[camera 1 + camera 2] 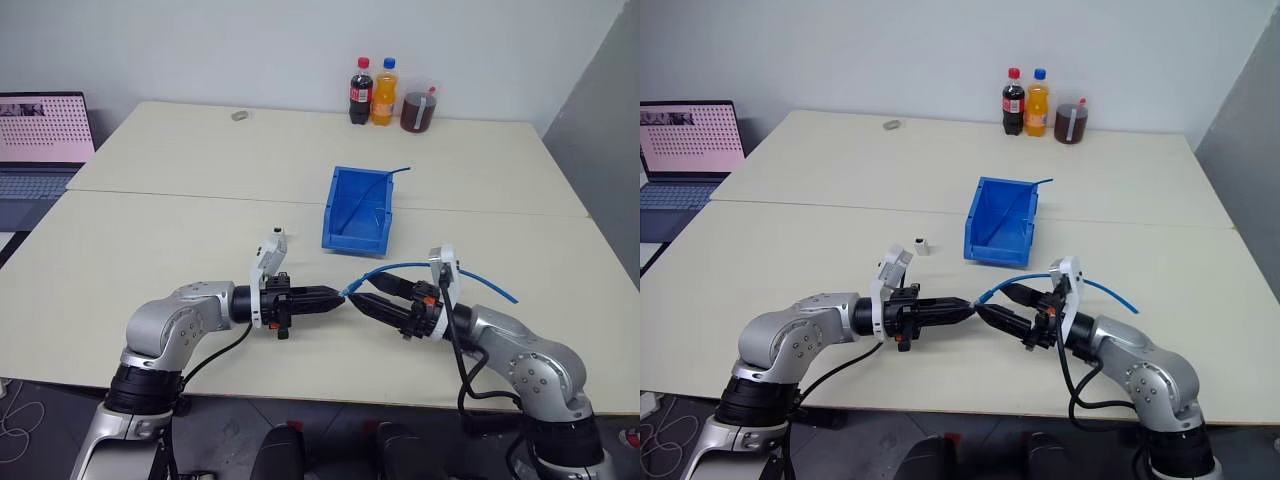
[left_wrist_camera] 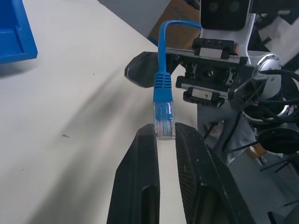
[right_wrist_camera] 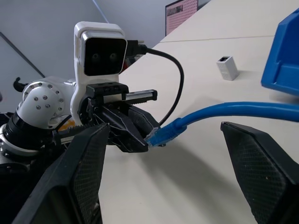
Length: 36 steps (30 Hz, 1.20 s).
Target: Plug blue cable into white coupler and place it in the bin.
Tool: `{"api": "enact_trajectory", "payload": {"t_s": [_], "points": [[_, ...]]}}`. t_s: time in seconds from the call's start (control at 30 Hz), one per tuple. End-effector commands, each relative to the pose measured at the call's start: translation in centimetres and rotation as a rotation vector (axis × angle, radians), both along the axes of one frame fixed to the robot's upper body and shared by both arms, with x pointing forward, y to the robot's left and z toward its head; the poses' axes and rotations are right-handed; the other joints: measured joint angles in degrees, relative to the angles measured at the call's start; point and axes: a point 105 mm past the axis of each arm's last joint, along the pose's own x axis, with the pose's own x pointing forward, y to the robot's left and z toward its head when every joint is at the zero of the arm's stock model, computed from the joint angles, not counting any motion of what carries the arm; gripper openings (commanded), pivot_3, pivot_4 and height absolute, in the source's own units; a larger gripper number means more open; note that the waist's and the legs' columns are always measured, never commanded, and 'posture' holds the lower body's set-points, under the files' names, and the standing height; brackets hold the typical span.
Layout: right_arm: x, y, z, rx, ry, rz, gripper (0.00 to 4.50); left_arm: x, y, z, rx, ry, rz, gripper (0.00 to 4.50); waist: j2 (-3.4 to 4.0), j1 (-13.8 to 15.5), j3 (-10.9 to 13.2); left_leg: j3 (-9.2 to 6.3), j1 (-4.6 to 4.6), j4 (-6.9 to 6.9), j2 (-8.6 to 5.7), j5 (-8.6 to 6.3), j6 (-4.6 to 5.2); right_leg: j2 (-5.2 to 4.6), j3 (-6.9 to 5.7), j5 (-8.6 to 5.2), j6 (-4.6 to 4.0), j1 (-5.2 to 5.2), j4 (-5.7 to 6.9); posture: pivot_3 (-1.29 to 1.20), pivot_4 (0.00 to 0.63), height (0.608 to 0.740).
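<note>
So the left gripper (image 1: 965,310) is pinched tight on the clear plug of the blue cable (image 2: 162,88), held up over the table (image 1: 790,230). White coupler (image 1: 922,245) sits loose on the table at its 11 o'clock. Right gripper (image 1: 998,305) is spread wide, nothing in it, tips facing the left one. Bin (image 1: 1002,222) is at 12 o'clock from both.
</note>
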Motion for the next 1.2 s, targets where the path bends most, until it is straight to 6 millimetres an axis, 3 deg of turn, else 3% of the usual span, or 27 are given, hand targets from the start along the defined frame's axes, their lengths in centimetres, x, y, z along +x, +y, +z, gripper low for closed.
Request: {"api": "enact_trajectory", "payload": {"t_s": [0.03,0.2,0.27,0.6,0.73,0.97,1.03,1.2], "points": [[-0.1,0.7,0.9,0.038,-0.026,0.049,4.04,-0.6,-0.5,1.2,-0.021,-0.037,-0.041,0.22,0.0,0.0,0.0,0.0,0.0,0.0,0.0,0.0,0.0,0.0,0.0,0.0,0.0,0.0,0.0,0.0,0.15,0.74],[0.2,0.9,1.1,0.052,-0.027,0.069,3.86,-0.6,-0.4,1.1,-0.02,-0.033,-0.041,0.22,0.01,-0.03,0.01,0.0,-0.01,0.0,0.0,0.0,0.0,0.0,0.0,0.0,0.0,-0.01,0.0,0.0,0.15,0.74],[0.2,1.0,1.2,0.057,-0.026,0.079,3.57,-0.7,-0.4,1.1,-0.018,-0.031,-0.043,0.22,0.01,-0.02,0.01,0.0,-0.01,0.0,0.0,0.0,0.0,0.0,-0.01,0.0,0.0,-0.01,0.0,0.0,0.15,0.74],[-0.5,1.2,1.4,0.061,-0.013,0.137,1.01,-0.6,-0.1,0.8,-0.01,-0.025,-0.038,0.22,0.01,-0.01,0.01,-0.01,-0.03,0.0,0.0,0.0,0.0,0.0,-0.01,0.0,0.0,-0.01,-0.02,0.0,0.15,0.74],[-0.8,1.3,1.4,0.057,-0.01,0.153,0.19,-0.7,-0.1,0.8,-0.014,-0.027,-0.037,0.22,0.01,-0.01,0.01,0.0,-0.03,0.0,0.0,0.0,0.0,0.0,0.0,0.0,0.0,-0.01,-0.02,0.0,0.15,0.74],[-1.0,1.5,1.4,0.049,-0.009,0.173,0.08,-0.2,0.3,0.6,-0.017,-0.022,-0.005,0.22,0.01,-0.01,0.01,0.0,-0.03,0.0,0.0,0.0,0.0,0.0,-0.01,0.0,0.0,-0.02,-0.03,0.0,0.15,0.74],[-1.0,1.5,1.4,0.048,-0.01,0.173,0.07,0.0,0.5,0.2,0.016,-0.039,0.009,0.93,0.01,-0.01,0.01,0.0,-0.03,0.0,0.0,0.0,0.0,0.0,-0.01,0.0,0.0,-0.02,-0.03,0.0,0.15,0.74],[-0.9,1.7,1.2,0.028,-0.027,0.169,0.06,0.8,0.9,-0.1,0.035,-0.083,0.084,1.9,0.01,0.02,0.01,0.0,-0.04,-0.01,0.0,0.0,0.0,0.0,0.0,0.0,0.0,-0.02,-0.05,0.0,0.15,0.74]]}}
